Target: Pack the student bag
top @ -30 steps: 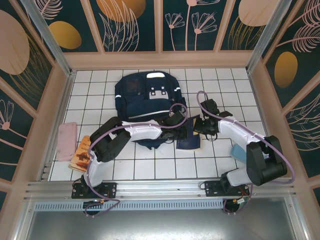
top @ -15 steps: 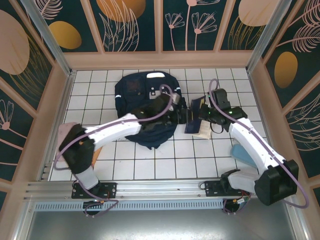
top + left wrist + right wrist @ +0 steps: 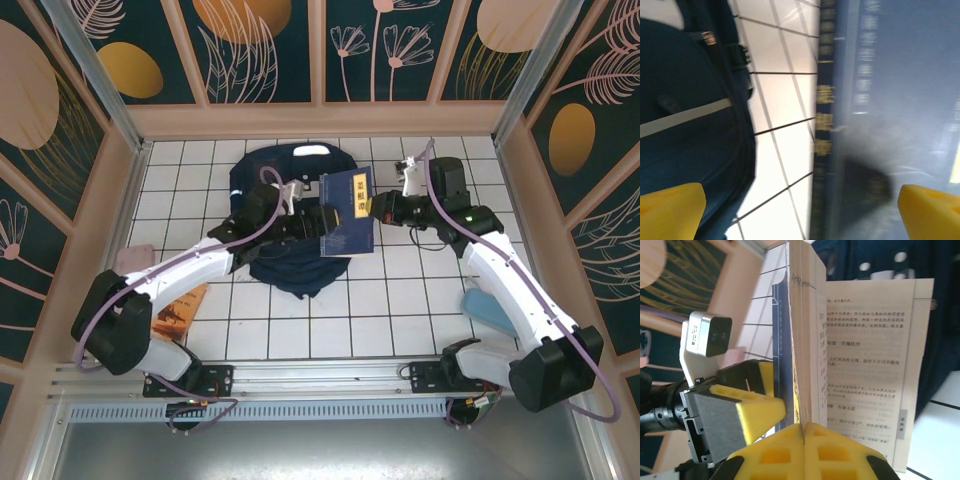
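Right hand (image 3: 368, 207) pinches the book (image 3: 347, 225) upright at frame centre, ready for the student bag (image 3: 262, 178); left hand (image 3: 312, 220), spread, flanks it, probably to steady it.

Both arms reach from the near edge toward the table's far middle. Left gripper (image 3: 310, 222) — jaws spread wide, yellow pads (image 3: 670, 210) far apart (one just beside the book's (image 3: 345, 212) cover). Right gripper (image 3: 375, 208) — fingers pressed together, pinching the book's pages.
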Available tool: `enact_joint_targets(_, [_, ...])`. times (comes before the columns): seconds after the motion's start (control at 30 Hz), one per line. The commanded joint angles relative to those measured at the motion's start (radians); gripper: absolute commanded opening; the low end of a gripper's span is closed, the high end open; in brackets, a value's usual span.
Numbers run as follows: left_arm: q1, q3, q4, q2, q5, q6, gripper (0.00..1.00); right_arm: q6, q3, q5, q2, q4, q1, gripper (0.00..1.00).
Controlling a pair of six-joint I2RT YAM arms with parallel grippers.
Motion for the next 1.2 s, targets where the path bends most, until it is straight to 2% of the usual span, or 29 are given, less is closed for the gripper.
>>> enact_joint_targets(0.0, [0.024, -0.014, 0.141, -0.049, 0.093, -0.052, 0.98, 0.002, 0.040, -0.162, 0.023, 0.113, -0.009, 0.00])
enact_joint_targets(0.1, [0.034, -0.025, 0.196, -0.054, 0.139, -0.085, 0.98, 0.014, 0.031, -0.230, 0.037, 0.156, -0.032, 0.00])
enact_joint_targets(0.23, [0.036, -0.023, 0.261, -0.046, 0.190, -0.119, 0.92, 0.036, 0.021, -0.282, 0.057, 0.194, -0.067, 0.00])
enact_joint_targets(0.3, [0.036, -0.014, 0.266, -0.038, 0.198, -0.121, 0.81, 0.035, 0.018, -0.282, 0.065, 0.195, -0.075, 0.00])
enact_joint_targets(0.43, [0.039, 0.000, 0.258, -0.031, 0.199, -0.131, 0.50, 0.035, 0.012, -0.277, 0.073, 0.187, -0.089, 0.00])
enact_joint_targets(0.6, [0.037, 0.012, 0.250, -0.029, 0.184, -0.139, 0.26, 0.044, -0.001, -0.278, 0.078, 0.178, -0.119, 0.00])
enact_joint_targets(0.63, [0.038, 0.014, 0.249, -0.032, 0.177, -0.140, 0.23, 0.050, -0.006, -0.266, 0.075, 0.174, -0.129, 0.05])
enact_joint_targets(0.77, [0.038, 0.022, 0.240, -0.059, 0.121, -0.150, 0.11, 0.101, -0.039, -0.158, 0.033, 0.176, -0.165, 0.43])
enact_joint_targets(0.83, [0.038, 0.022, 0.234, -0.080, 0.053, -0.163, 0.06, 0.167, -0.093, -0.128, -0.003, 0.247, -0.170, 0.58])
enact_joint_targets(0.9, [0.037, 0.014, 0.246, -0.088, -0.003, -0.193, 0.05, 0.271, -0.175, -0.148, -0.044, 0.376, -0.170, 0.72])
enact_joint_targets(1.03, [0.038, -0.010, 0.306, -0.104, -0.100, -0.263, 0.05, 0.476, -0.335, -0.125, -0.102, 0.591, -0.143, 0.87])
enact_joint_targets(1.17, [0.038, -0.025, 0.361, -0.110, -0.180, -0.328, 0.07, 0.628, -0.440, -0.084, -0.129, 0.770, -0.069, 0.97])
